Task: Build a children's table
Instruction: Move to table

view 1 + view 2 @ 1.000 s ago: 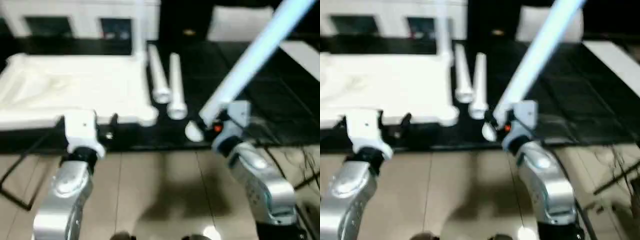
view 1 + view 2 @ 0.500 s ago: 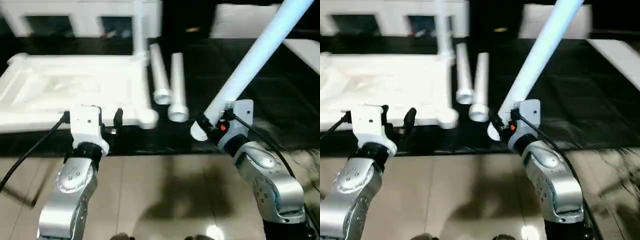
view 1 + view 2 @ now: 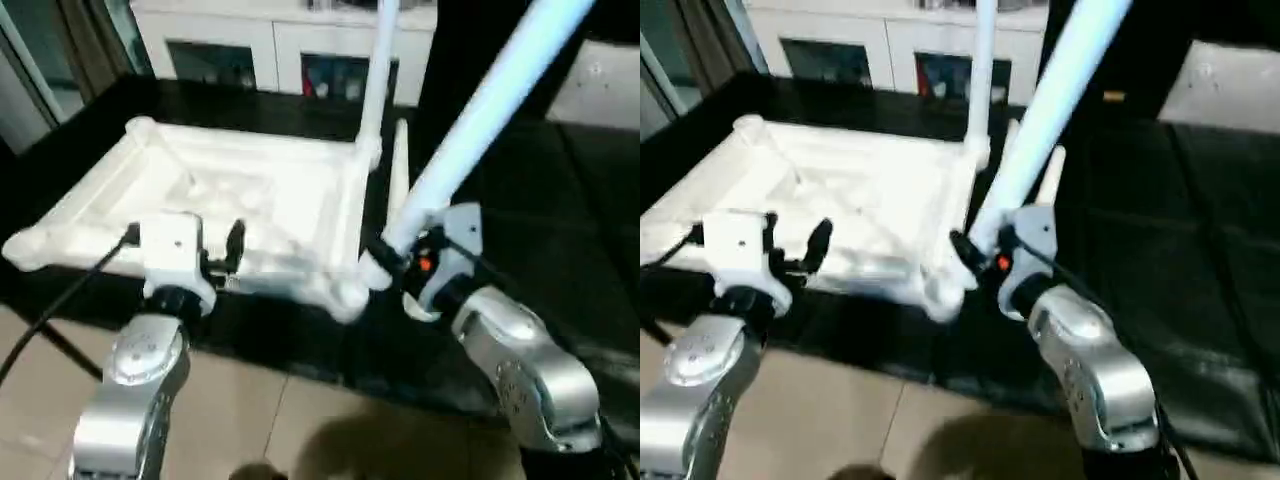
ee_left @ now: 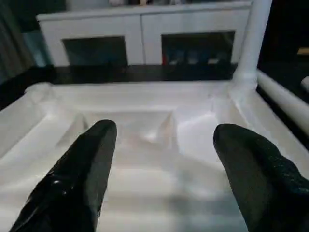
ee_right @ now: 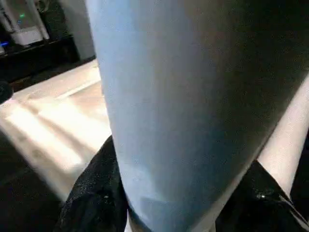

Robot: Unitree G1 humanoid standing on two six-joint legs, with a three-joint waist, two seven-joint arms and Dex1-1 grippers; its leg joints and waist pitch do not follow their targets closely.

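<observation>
The children's table top [image 3: 230, 195] lies upside down on a black surface, ribbed underside up. One white leg [image 3: 376, 80] stands upright in its far right corner. My right gripper [image 3: 397, 262] is shut on another white leg [image 3: 480, 110], which tilts up and away to the right. Its thick end hangs close beside the near right corner socket [image 3: 348, 297]. A loose leg [image 3: 400, 165] lies just right of the top. My left gripper [image 4: 164, 145] is open over the top's near edge, with nothing between its fingers [image 4: 87, 164].
A white cabinet [image 3: 280, 50] with glass-fronted compartments stands behind the table top. The black surface [image 3: 570, 230] stretches to the right, with a white panel [image 3: 600, 90] at the far right. Tan floor [image 3: 250, 430] lies in front. A black cable [image 3: 60, 310] runs from my left wrist.
The camera has shifted. My right gripper has carried the leg leftward, so its thick end is nearer the near right corner. The left gripper stays open over the near edge.
</observation>
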